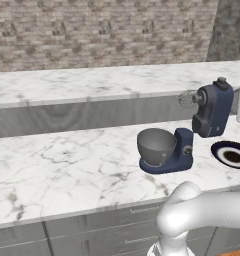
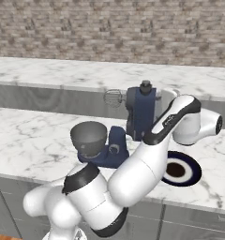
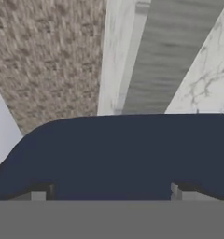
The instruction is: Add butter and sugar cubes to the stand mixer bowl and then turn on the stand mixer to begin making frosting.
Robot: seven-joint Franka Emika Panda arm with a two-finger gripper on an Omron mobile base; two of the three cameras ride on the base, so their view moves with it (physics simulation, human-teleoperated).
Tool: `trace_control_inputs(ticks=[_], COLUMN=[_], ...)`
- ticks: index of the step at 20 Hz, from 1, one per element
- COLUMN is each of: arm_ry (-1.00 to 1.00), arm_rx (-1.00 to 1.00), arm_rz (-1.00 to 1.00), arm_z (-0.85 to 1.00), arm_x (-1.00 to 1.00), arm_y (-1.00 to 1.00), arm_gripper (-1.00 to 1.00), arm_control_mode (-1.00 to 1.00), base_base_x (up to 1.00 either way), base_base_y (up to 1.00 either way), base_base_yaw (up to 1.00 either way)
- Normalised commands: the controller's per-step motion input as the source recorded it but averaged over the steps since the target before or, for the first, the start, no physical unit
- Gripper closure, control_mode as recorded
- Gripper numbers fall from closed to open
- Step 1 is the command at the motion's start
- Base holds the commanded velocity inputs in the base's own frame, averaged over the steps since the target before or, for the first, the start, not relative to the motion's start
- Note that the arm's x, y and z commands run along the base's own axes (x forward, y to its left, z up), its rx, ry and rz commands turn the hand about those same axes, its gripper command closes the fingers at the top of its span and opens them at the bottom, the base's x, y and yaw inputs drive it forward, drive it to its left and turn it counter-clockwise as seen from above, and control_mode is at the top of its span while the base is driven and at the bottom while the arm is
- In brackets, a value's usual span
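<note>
Navy blue mixer (image 1: 207,117) standing on the marble counter (image 1: 67,165) with head tilted back, whisk (image 1: 186,99) lifted clear, presumably to leave the top of the grey metal bowl (image 1: 156,146) free for butter and sugar. Bowl seated on the mixer's base, seemingly empty. Blue-and-white plate (image 1: 231,154) lying just right of the mixer. Gripper (image 3: 112,195) spread wide, holding nothing, pressed close against the mixer's dark body, perhaps pushing the raised head down.
</note>
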Motion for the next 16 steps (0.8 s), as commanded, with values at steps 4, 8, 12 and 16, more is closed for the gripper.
trace_control_inputs(ticks=[4,8,12,16], arm_ry=[0.00,0.00,0.00,0.02], arm_rx=[0.00,-0.01,-0.09,-0.19], arm_rz=[0.00,0.00,0.00,-0.03], arm_z=[0.00,0.00,0.00,0.00], arm_x=[-0.01,-0.14,-0.15,-0.13], arm_y=[0.75,0.91,1.00,1.00], arm_gripper=[-1.00,-1.00,-1.00,-1.00], arm_control_mode=[-1.00,-1.00,-1.00,-1.00], base_base_x=[0.00,0.00,0.00,0.00], base_base_y=[0.00,0.00,0.00,0.00], base_base_yaw=[0.00,0.00,0.00,0.00])
